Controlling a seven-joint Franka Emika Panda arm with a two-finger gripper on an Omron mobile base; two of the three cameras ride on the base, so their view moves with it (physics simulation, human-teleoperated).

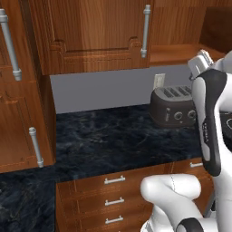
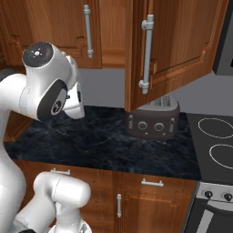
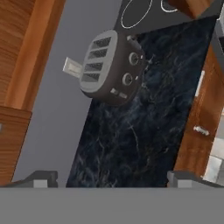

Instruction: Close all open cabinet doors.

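Note:
One cabinet door (image 2: 182,41) stands open in the right base view, swung out over the toaster, its grey bar handle (image 2: 146,52) near its free edge. In the left base view the cabinet's bare inside (image 1: 179,34) shows behind the arm. The neighbouring cabinet door (image 1: 95,31) on the left is shut, with its handle (image 1: 146,31) at its right side; it also appears as the shut door (image 2: 54,27) in the right base view. My gripper (image 3: 114,181) is open and holds nothing. It looks down at the counter and the toaster, well below the doors.
A dark toaster (image 2: 152,120) sits on the black marble counter (image 1: 108,136) under the open door. A stove top (image 2: 217,141) lies to the right. Drawer fronts (image 1: 113,190) run below the counter. A tall cabinet (image 1: 18,113) with two bar handles stands at the left.

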